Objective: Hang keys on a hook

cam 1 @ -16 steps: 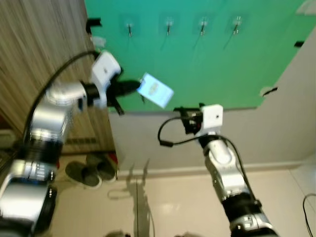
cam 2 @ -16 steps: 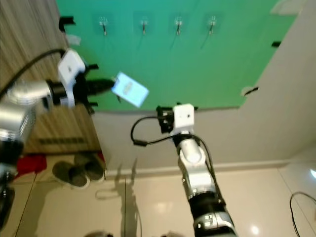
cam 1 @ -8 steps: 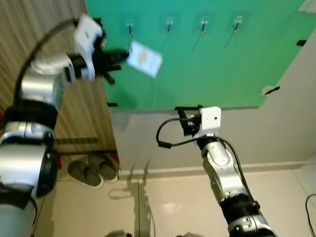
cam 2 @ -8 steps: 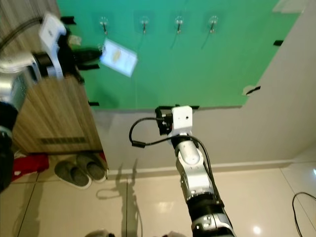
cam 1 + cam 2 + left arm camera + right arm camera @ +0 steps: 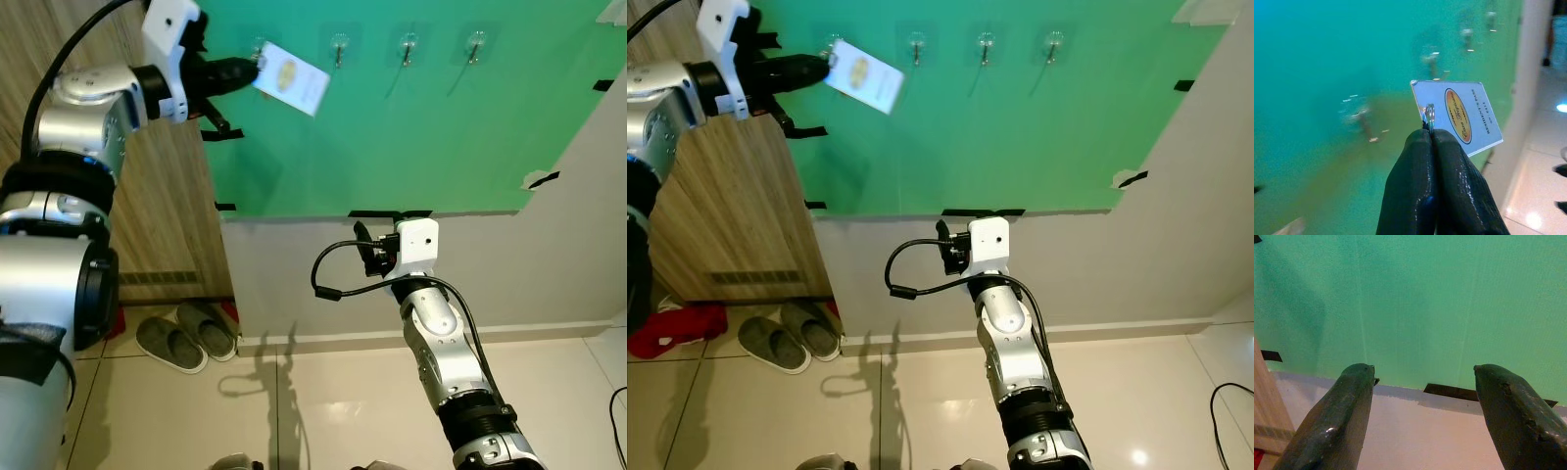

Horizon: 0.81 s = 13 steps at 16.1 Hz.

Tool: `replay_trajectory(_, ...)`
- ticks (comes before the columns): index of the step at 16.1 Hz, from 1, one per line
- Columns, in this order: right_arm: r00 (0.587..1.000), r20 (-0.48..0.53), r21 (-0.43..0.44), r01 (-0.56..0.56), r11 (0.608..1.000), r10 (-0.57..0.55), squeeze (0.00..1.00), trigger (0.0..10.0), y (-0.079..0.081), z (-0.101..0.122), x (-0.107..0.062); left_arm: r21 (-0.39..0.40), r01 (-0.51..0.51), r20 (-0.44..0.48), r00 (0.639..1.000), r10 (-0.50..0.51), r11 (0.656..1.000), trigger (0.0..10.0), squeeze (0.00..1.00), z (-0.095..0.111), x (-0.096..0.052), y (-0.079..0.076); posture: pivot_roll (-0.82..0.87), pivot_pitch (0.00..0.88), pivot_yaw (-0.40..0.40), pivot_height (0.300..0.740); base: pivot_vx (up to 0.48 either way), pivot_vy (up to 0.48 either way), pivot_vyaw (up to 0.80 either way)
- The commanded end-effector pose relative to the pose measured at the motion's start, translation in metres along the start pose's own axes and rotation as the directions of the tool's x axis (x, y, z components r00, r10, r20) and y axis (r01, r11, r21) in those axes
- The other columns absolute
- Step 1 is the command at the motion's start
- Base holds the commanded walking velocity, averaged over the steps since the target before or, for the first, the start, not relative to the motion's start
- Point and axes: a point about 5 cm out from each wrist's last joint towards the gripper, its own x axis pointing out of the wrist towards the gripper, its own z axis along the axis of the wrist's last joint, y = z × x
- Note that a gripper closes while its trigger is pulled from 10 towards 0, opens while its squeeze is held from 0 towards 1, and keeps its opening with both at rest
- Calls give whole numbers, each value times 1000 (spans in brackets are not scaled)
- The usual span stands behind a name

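Note:
A white key tag with a yellow oval hangs from a small metal ring. My left gripper is shut on that ring, raised high at the left of the green board. The ring sits just beside the leftmost hook, and whether they touch I cannot tell. Three more hooks run to the right along the board's top. Lower down, my right gripper is open and holds nothing, pointing at the board's bottom edge.
A wooden cabinet stands against the board's left side. A pair of grey slippers and a red cloth lie on the tiled floor below it. A black cable lies at the lower right.
My left arm has lifted the tag from the board's middle height up to the leftmost hook. The right arm has hardly moved.

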Motion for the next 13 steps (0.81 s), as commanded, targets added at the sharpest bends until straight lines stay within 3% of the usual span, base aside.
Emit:
replay_trajectory(1, 1000, -13, -6, -9, 1000, 9, 110, 10000, 2, -3, -1, 26, 50, -20, 999, -49, 998, 10000, 0, 4, 4, -3, -40, 0, 1, 740, 0, 0, 0)
replay_trajectory(5, 1000, -16, -7, -4, 1000, 4, 114, 10000, 1, -4, -4, 57, 176, -110, 980, -169, 983, 10000, 0, -6, 15, -16, -62, 0, 13, 740, 0, 0, 0)
replay_trajectory(9, 1000, -18, -9, 0, 1000, 0, 114, 10000, 0, -4, -5, 30, 29, -127, 992, -25, 999, 10000, 0, -9, 16, -8, -73, 0, 16, 740, 0, 0, 0)
replay_trajectory(13, 1000, -19, -13, -3, 1000, 3, 118, 10000, 1, -4, -5, 14, 18, -122, 992, -16, 1000, 10000, 0, -5, 17, -7, -85, 0, 18, 740, 0, 0, 0)
